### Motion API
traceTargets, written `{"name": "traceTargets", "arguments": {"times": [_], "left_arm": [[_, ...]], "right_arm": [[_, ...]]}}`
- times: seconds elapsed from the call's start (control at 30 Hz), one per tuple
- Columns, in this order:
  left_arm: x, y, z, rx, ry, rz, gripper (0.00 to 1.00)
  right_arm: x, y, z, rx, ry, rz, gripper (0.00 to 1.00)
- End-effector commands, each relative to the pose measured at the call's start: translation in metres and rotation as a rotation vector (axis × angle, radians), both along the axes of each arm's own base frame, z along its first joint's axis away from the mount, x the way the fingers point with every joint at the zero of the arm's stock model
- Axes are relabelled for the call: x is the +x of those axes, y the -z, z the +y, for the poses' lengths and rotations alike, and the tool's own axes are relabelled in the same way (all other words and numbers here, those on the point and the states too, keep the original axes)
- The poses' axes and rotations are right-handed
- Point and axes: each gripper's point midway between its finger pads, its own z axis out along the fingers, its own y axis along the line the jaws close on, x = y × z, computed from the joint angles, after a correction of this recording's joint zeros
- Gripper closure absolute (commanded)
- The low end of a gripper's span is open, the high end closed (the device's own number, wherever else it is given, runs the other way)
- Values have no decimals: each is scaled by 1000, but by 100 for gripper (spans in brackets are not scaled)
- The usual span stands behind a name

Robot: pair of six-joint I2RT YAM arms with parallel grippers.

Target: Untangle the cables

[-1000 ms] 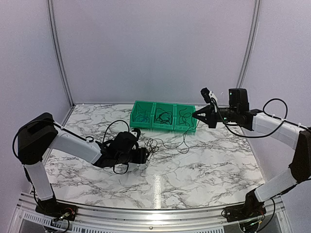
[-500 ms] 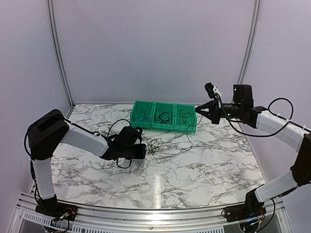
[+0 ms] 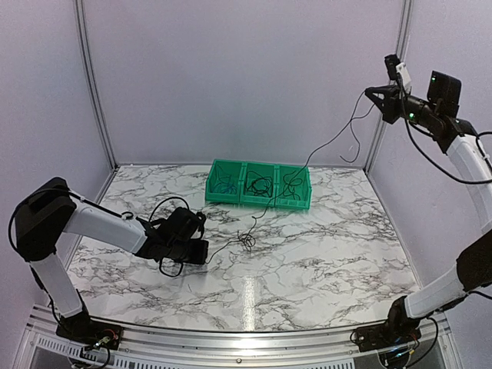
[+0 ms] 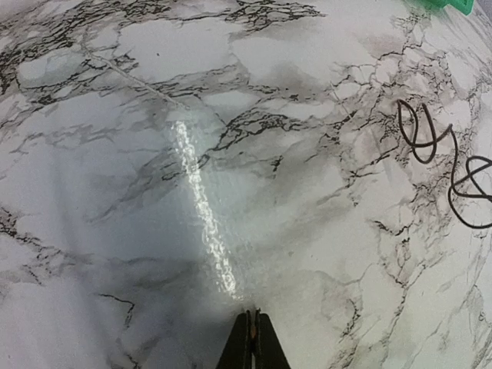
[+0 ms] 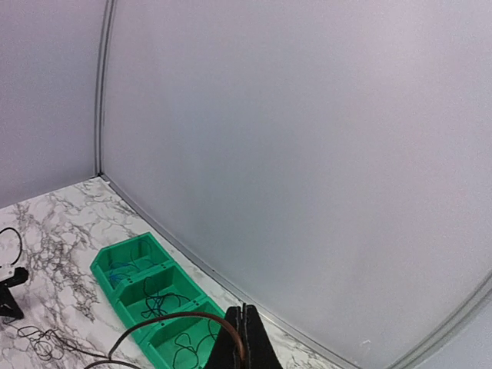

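Fingers of the right gripper were pressed tight together, high in the air at 2 o'clock in the overhead view. They pinched one thin black cable, and in the right wrist view the cable curved out from just beside the fingertips. From there it hung down across the right end of a green tray and ran to a small knotted clump lying near the middle of the marble table. The left gripper sat low over the table at 8 o'clock, its two fingers closed against each other with almost no gap. A thin strand seemed to lead from it toward the clump, and its own camera showed a small brownish bit of cable between the fingertips, so it seemed to have hold of the cable. In that wrist view the clump's loops lay at 3 o'clock, well apart from the fingers. By count there were two grippers, both closed, one clump, and one tray at 12 o'clock with three compartments. The left compartment held a blue wire and the other two held black wires.
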Motion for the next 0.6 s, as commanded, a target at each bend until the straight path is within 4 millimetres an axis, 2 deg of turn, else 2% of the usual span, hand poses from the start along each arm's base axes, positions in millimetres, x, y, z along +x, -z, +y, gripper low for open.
{"name": "traceTargets", "arguments": {"times": [0.0, 0.1, 0.23, 0.37, 0.47, 0.57], "left_arm": [[-25, 25, 37, 101, -26, 78, 100], [-40, 34, 57, 122, -59, 107, 100], [-55, 41, 83, 153, -111, 121, 100], [-65, 44, 97, 159, -142, 127, 100], [-68, 44, 104, 159, -161, 123, 100], [-70, 42, 109, 156, -181, 118, 100]], "right_arm": [[14, -8, -37, 9, 189, 22, 100], [22, -29, -62, 10, 310, -23, 100], [22, -72, -97, 61, 416, -94, 100], [20, -104, -107, 68, 452, -163, 100], [21, -112, -111, 74, 476, -183, 100], [28, -109, -122, 76, 534, -179, 100]]}}
